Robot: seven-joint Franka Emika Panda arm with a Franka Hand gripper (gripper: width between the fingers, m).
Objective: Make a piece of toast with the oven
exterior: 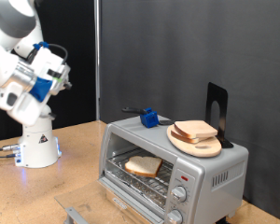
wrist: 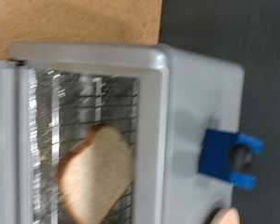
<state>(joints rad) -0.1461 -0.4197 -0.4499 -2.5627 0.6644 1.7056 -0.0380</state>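
The gripper hangs high at far left, its opening unclear; the piece of toast already lies inside the oven, door open.

Arm folded high (hand aloft)

backdrop: dark charcoal panelled wall from 9 to 3 o'clock, thin vertical seam near 12 | surface: light tan wooden tabletop at 7 o'clock | light: even, soft, indoor
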